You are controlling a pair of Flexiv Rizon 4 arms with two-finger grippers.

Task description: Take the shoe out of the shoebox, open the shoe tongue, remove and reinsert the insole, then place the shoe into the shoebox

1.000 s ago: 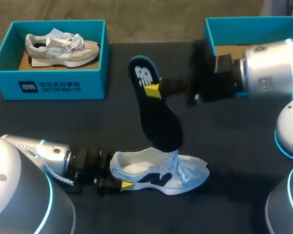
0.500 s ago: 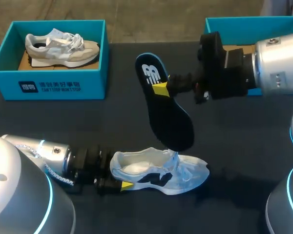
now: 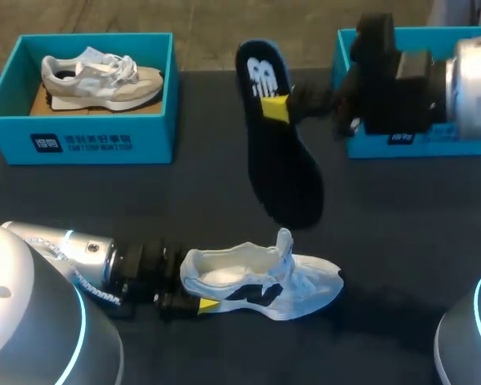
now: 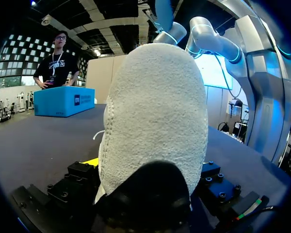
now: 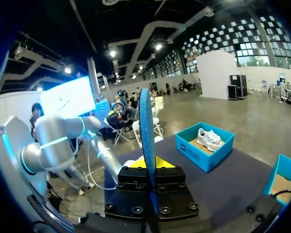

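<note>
Stretching across the scene is the dark worktop (image 3: 385, 208), and it's carrying two teal boxes along its far edge. The left shoebox (image 3: 88, 140) is holding a pale second shoe (image 3: 100, 79), while the right shoebox (image 3: 409, 144) is sitting partly hidden behind my right arm (image 3: 465, 104).

Down at the near side, the shoe (image 3: 260, 281) is standing on its sole, toe pointing right and tongue sticking up. The left claw (image 3: 196, 305) is clamping its heel from both sides, and that heel is filling the left wrist view.

The dark insole (image 3: 276, 144) is hanging in the air between the boxes. Its lower end is hovering well above the tongue without touching it. The right claw (image 3: 276, 107) is pinching it tight near the upper end, and the right wrist view is showing it edge-on between the fingers (image 5: 136, 177).
</note>
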